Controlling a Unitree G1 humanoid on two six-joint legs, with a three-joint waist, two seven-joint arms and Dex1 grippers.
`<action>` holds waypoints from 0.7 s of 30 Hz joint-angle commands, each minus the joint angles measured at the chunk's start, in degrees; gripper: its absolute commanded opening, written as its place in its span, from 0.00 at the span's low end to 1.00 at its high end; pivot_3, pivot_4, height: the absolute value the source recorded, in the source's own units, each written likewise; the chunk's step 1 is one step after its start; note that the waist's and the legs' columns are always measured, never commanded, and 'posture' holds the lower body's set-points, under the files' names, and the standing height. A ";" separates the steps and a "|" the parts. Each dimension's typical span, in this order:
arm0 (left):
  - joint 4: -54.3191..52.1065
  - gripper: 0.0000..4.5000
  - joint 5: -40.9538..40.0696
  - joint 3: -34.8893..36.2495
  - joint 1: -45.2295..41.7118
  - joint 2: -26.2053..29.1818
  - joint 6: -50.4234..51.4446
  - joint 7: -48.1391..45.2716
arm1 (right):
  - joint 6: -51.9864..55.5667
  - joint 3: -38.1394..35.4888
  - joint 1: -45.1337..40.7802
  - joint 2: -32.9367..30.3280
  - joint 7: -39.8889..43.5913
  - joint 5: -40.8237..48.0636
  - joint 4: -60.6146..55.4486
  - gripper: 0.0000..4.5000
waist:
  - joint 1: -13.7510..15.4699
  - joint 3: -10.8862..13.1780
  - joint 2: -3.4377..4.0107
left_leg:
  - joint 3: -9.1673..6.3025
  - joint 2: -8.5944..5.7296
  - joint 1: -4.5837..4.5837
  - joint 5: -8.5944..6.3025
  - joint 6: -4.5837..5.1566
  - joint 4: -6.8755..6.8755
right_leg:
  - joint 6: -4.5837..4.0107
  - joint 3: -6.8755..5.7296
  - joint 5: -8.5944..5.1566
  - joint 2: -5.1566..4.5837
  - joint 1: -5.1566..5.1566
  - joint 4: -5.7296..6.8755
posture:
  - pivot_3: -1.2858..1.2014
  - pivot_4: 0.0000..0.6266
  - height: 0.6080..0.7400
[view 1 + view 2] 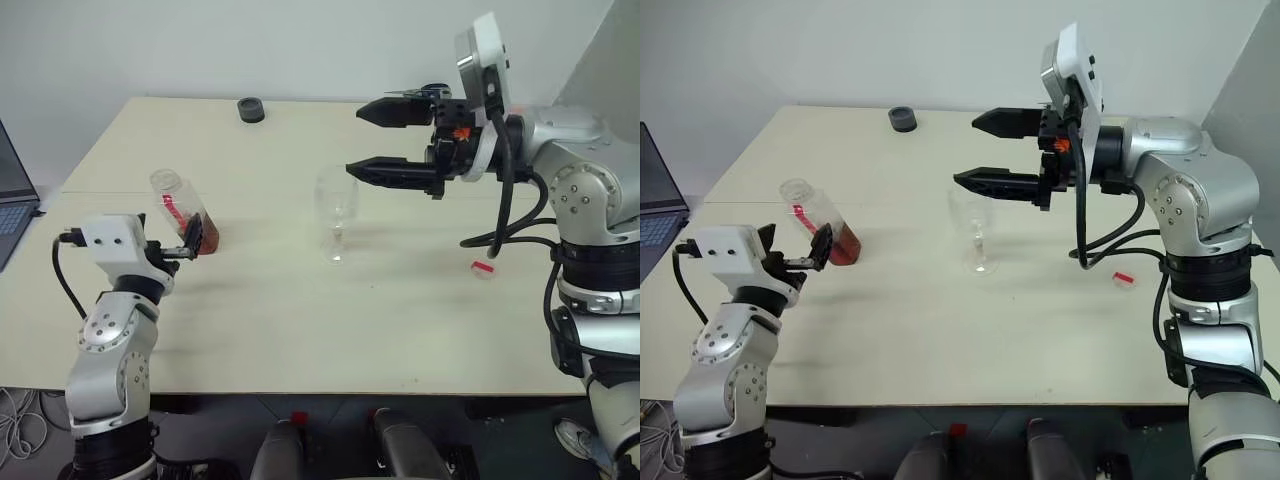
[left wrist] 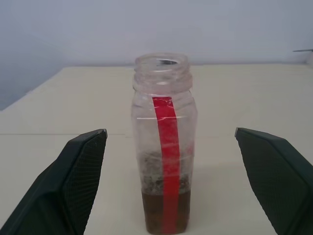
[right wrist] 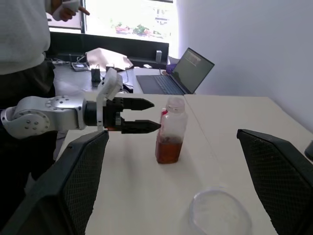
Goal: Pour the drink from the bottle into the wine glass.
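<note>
No readable text anywhere, the bottle's red label strip between the jaws was blank

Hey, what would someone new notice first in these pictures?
The uncapped bottle with reddish-brown drink at its base stands on the table's left side, the open left gripper beside it. Mid-table stands an empty wine glass, with the open right gripper raised above it.

The bottle, clear and squarish with a red label strip, stands uncapped on the table, a shallow layer of reddish-brown drink at its bottom. The wine glass, clear and stemmed, stands upright well apart, near the table's middle.
</note>
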 commanded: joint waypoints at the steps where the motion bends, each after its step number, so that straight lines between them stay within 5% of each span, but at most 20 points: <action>1: -0.76 1.00 0.39 0.79 -1.48 1.22 1.85 1.14 | -1.12 -0.56 -1.48 -0.30 0.13 0.13 -0.25 0.99 | 0.04 0.00 0.00 | 0.00 0.00 0.00 0.00 0.00 0.00 | 0.00 0.01 0.00 0.00 -0.01 0.00 | 0.52 0.24 1.00; 21: 16.58 1.00 3.29 -3.02 -12.80 5.84 -2.49 -6.69 | 1.42 1.44 -1.64 -1.48 -0.61 -0.37 -0.47 0.99 | 0.04 0.00 0.00 | -0.01 0.02 -0.01 0.00 0.00 -0.03 | -0.04 -0.04 0.02 0.01 -0.06 0.02 | 0.52 0.24 1.00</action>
